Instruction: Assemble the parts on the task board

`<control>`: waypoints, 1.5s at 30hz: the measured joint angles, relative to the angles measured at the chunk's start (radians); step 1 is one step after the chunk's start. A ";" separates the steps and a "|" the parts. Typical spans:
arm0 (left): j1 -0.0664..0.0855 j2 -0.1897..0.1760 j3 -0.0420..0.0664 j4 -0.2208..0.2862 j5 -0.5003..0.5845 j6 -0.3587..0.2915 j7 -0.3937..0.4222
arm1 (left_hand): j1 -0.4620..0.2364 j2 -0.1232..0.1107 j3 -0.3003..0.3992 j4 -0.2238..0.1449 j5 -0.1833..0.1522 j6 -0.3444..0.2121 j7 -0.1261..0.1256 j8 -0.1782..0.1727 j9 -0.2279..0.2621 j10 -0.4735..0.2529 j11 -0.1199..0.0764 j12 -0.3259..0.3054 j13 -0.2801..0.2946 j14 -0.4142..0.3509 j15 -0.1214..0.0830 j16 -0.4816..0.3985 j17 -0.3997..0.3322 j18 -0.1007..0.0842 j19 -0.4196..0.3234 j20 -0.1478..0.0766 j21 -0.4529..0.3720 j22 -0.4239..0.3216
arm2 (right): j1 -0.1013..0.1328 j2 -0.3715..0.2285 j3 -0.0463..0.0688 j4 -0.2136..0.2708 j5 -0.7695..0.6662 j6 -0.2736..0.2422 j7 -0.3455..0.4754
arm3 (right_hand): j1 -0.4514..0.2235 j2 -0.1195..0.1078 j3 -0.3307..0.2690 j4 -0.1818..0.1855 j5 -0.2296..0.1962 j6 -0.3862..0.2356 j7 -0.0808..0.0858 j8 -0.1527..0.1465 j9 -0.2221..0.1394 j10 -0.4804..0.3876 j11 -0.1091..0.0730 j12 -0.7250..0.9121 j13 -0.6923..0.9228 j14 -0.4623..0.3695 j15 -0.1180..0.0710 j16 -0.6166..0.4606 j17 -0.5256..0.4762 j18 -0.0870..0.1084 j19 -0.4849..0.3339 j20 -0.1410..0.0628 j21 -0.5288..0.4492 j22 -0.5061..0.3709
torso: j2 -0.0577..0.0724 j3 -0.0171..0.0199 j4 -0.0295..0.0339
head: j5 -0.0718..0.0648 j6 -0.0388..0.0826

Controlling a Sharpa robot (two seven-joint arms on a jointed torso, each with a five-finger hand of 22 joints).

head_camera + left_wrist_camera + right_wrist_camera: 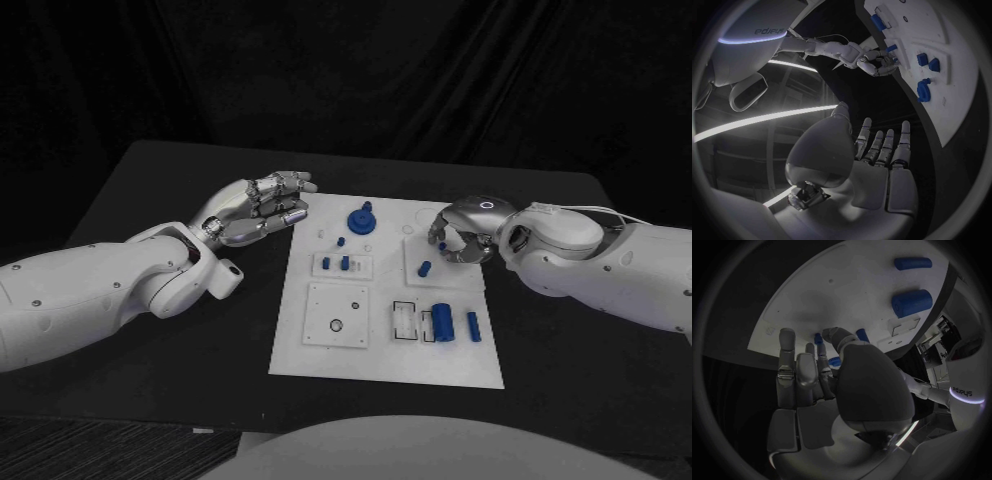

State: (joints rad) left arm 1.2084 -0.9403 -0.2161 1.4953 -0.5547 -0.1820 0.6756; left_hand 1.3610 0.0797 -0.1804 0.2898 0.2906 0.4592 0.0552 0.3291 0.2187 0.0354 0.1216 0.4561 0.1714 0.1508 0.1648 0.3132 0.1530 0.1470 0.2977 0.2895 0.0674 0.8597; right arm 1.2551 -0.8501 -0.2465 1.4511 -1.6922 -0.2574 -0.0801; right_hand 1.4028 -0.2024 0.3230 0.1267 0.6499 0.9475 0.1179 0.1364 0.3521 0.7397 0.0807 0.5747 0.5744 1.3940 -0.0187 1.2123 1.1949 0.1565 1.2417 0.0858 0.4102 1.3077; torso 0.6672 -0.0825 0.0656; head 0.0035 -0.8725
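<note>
Blue peg (426, 268) just below right robot hand (459, 240).

"sharpa" brand on robot's white body, mirrored in left wrist view, partly legible in right wrist view

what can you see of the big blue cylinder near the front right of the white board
The large blue cylinder, smooth and plastic-looking, lies on its side near the front right of the white task board, beside a slimmer blue bar and an outlined empty slot. Nothing touches it; both hands are elsewhere. The right wrist view shows it too.
</note>
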 measured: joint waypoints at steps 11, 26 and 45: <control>-0.001 0.008 0.000 -0.006 0.001 0.007 0.001 | 0.004 0.004 -0.006 0.000 0.012 0.000 0.000 0.000 -0.006 0.000 0.007 0.004 -0.006 0.007 0.007 0.000 0.000 0.000 0.000 0.000 0.000 -0.005 | -0.004 0.007 0.004 -0.016 0.000 0.000 0.002 | 0.016 0.016 0.019 -0.026 0.000 0.048 -0.006 0.038 0.054 0.089 -0.015 0.011 -0.023 0.000 0.000 0.007 0.006 0.000 0.000 0.000 0.042 0.000 | -0.001 0.0002 0.0014 | 0.000 0.000; -0.003 0.012 0.000 -0.015 0.001 0.012 0.001 | 0.074 0.013 -0.012 -0.015 0.021 0.000 0.000 -0.004 -0.018 0.003 0.010 0.020 -0.022 0.020 0.020 0.016 0.000 0.000 0.011 0.003 0.000 -0.017 | -0.015 0.012 0.007 -0.029 0.001 -0.021 0.016 | 0.014 0.037 0.018 -0.054 -0.039 0.088 -0.014 0.079 0.135 0.203 -0.032 -0.026 -0.073 0.004 -0.004 0.010 0.000 0.000 0.004 -0.004 0.089 0.000 | -0.001 0.0018 0.0010 | 0.000 0.000; -0.006 0.015 0.000 -0.019 0.002 0.015 0.001 | 0.091 0.023 -0.015 -0.018 0.035 0.011 0.011 -0.004 -0.023 0.003 0.010 0.028 -0.029 0.036 0.036 0.039 0.004 0.000 0.029 0.000 0.008 -0.022 | -0.025 -0.012 0.001 -0.021 0.031 -0.091 0.055 | 0.024 0.047 0.018 -0.073 -0.047 0.126 -0.016 0.091 0.164 0.292 -0.040 -0.076 -0.119 0.013 -0.013 -0.001 -0.012 0.000 0.009 -0.009 0.123 0.000 | 0.000 0.0035 0.0010 | -0.006 0.000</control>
State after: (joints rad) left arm 1.2029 -0.9256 -0.2162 1.4761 -0.5532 -0.1670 0.6769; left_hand 1.4521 0.1022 -0.1954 0.2715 0.3256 0.4701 0.0662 0.3252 0.1956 0.0387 0.1319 0.4837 0.1420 0.1864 0.2004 0.3520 0.1569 0.1468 0.3264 0.2893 0.0755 0.8375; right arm 1.2304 -0.8623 -0.2456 1.4300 -1.6615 -0.3486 -0.0253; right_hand 1.4267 -0.1551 0.3407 0.0533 0.6029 1.0738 0.1018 0.2275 0.5158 1.0313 0.0407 0.4987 0.4558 1.4070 -0.0315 1.2112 1.1834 0.1565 1.2507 0.0768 0.5330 1.3073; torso 0.6672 -0.0790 0.0665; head -0.0024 -0.8725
